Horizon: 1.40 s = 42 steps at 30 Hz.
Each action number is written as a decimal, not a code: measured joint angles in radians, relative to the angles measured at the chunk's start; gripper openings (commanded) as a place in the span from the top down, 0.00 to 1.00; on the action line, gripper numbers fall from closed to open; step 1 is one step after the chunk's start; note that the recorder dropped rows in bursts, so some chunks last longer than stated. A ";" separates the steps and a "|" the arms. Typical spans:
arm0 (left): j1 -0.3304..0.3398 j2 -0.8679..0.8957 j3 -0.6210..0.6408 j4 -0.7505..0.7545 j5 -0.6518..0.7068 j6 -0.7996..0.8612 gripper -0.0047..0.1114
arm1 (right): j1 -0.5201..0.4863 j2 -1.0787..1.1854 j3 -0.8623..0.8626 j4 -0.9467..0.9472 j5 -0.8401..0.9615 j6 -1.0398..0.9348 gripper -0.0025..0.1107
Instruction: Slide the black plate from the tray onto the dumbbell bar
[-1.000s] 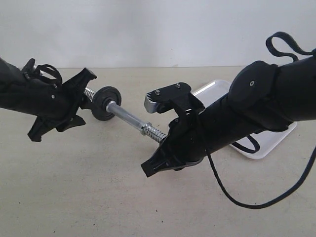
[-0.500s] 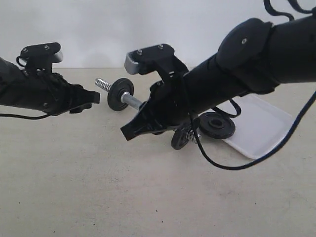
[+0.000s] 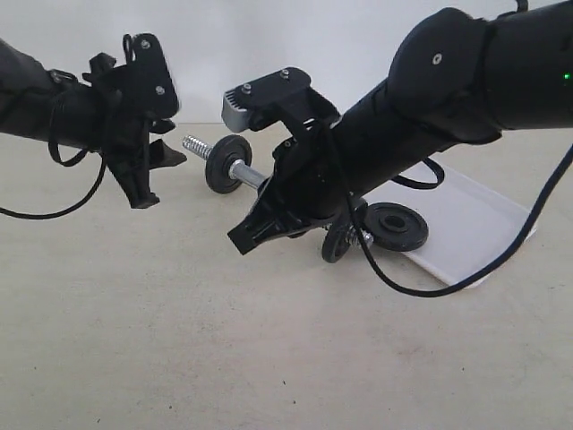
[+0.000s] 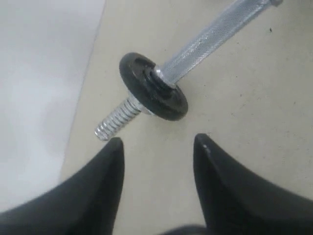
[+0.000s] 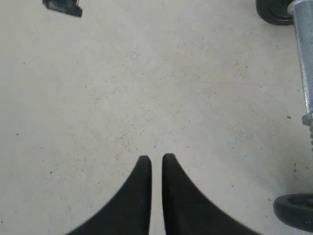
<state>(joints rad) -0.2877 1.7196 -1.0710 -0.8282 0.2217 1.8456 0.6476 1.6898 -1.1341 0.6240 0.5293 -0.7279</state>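
Observation:
The dumbbell bar (image 3: pixel 248 174) lies on the table, one black disc (image 3: pixel 227 164) near its threaded left end and another disc (image 3: pixel 338 242) at its right end, partly behind my right arm. A black plate (image 3: pixel 395 227) lies flat at the left corner of the white tray (image 3: pixel 474 224). My left gripper (image 3: pixel 164 179) hangs open just left of the threaded end, holding nothing. The left wrist view shows that end (image 4: pixel 115 122) and its disc (image 4: pixel 154 93) just beyond the left gripper (image 4: pixel 159 144). My right gripper (image 3: pixel 240 244) is shut and empty, crossing over the bar's middle. The right wrist view shows the right gripper (image 5: pixel 156 159) over bare table, the bar (image 5: pixel 305 58) beside it.
A black cable (image 3: pixel 421 291) loops from my right arm down over the table in front of the tray. A white wall (image 3: pixel 295 45) stands behind the table. My left arm's cable (image 3: pixel 54 210) sags at the far left.
A second ago the left gripper hung open near the bar's left end. The bar still lies on the table, the left gripper is still off it, open and now turned. The right arm has risen over the bar.

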 measured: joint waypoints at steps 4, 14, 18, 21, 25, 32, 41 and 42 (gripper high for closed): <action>-0.032 0.024 -0.046 0.002 0.007 0.204 0.61 | 0.000 0.000 0.000 -0.042 0.083 0.012 0.94; -0.103 0.248 -0.188 0.077 0.006 0.282 0.61 | 0.000 0.000 -0.001 -0.106 0.385 0.026 0.94; -0.109 0.299 -0.229 0.178 0.006 0.282 0.61 | 0.000 0.000 -0.001 -0.149 0.419 0.026 0.94; -0.109 0.331 -0.259 0.238 0.007 0.282 0.61 | 0.000 0.000 -0.001 -0.161 0.419 0.026 0.94; -0.109 0.369 -0.291 0.276 0.007 0.282 0.61 | 0.000 0.000 -0.001 -0.167 0.415 0.026 0.94; -0.111 0.398 -0.320 0.326 0.012 0.282 0.61 | 0.000 0.000 -0.001 -0.167 0.393 0.022 0.94; -0.141 0.422 -0.324 0.328 0.036 0.282 0.61 | 0.000 0.000 -0.001 -0.167 0.380 0.022 0.94; -0.144 0.422 -0.324 0.328 0.036 0.282 0.61 | 0.000 0.000 -0.001 -0.167 0.380 0.022 0.94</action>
<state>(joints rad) -0.4320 2.1414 -1.3949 -0.5002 0.2576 2.1279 0.6476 1.6898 -1.1346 0.4567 0.9092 -0.7060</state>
